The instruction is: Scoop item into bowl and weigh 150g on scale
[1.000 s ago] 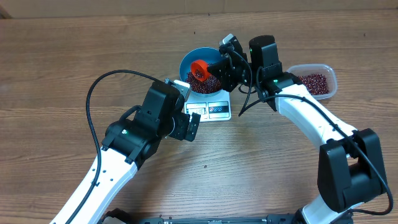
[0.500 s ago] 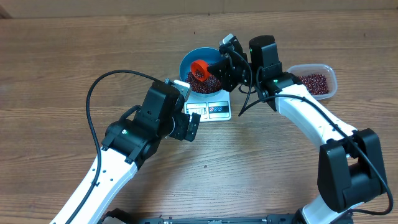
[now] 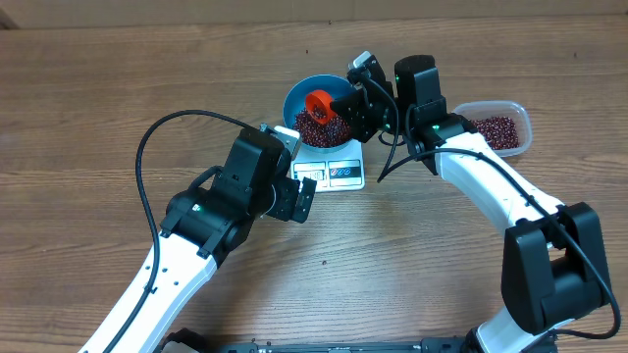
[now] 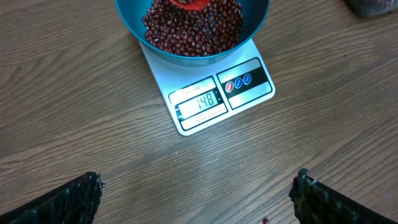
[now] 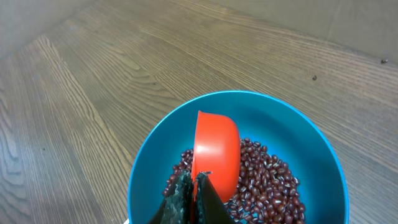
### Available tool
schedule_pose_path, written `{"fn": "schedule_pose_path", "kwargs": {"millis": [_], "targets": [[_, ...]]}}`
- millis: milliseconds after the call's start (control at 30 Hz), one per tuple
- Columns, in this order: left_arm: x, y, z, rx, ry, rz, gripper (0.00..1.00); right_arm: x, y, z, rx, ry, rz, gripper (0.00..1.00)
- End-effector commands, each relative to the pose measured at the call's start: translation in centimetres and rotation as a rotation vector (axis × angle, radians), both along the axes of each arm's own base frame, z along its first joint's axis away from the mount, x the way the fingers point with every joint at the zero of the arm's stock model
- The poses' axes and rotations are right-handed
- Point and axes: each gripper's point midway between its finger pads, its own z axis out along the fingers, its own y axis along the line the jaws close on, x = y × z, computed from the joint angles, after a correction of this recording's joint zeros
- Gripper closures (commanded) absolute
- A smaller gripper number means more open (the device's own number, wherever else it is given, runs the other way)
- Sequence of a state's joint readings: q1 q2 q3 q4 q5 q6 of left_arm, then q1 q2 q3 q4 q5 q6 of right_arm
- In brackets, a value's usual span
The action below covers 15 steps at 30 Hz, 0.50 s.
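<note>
Nearest me, the left gripper (image 4: 196, 186) hangs at seven o'clock of the scale (image 4: 199, 102), its fingers spread wide and holding nothing. The scale reads 148. The blue bowl (image 5: 283, 127) sits on the scale's far half, at twelve o'clock of the readout, with a heap of beans (image 4: 194, 30) inside. The right gripper (image 5: 191, 194) pinches the handle of an orange scoop (image 5: 215, 147), tipped on edge over the beans. A clear tub (image 3: 527, 127) of more beans lies at three o'clock of the bowl, well apart.
</note>
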<state>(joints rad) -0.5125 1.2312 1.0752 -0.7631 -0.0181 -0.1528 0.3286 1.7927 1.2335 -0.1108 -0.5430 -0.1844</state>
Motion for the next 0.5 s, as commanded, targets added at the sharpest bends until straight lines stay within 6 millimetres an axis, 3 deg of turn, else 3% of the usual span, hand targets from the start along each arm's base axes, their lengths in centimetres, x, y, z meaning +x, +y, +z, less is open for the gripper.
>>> {"fn": "schedule_pose_path", "kwargs": {"millis": [0,67,167,267,367,467], "targets": [[0.3,-0.3,0.9,-0.009,-0.023,-0.020,0.00,0.5,-0.7,-0.4,-0.066,-0.052,0.001,0.96],[0.3,-0.3,0.9,-0.009,-0.023,-0.020,0.00,0.9,-1.2,-0.4,-0.067,-0.046,-0.034,0.96],[0.3,-0.3,0.9,-0.009,-0.023,-0.020,0.00,0.1,-0.2,0.1,-0.042,-0.067,0.043,0.96],[0.3,-0.3,0.9,-0.009,-0.023,-0.020,0.00,1.3,-1.9,-1.0,-0.155,-0.107,-0.025,0.96],[0.3,-0.3,0.9,-0.009,-0.023,-0.020,0.00,0.2,-0.3,0.1,-0.062,-0.099,0.064,0.96],[0.3,-0.3,0.9,-0.009,-0.023,-0.020,0.01,0.9,-1.4,-0.7,-0.153,-0.141,0.035,0.96]]}}
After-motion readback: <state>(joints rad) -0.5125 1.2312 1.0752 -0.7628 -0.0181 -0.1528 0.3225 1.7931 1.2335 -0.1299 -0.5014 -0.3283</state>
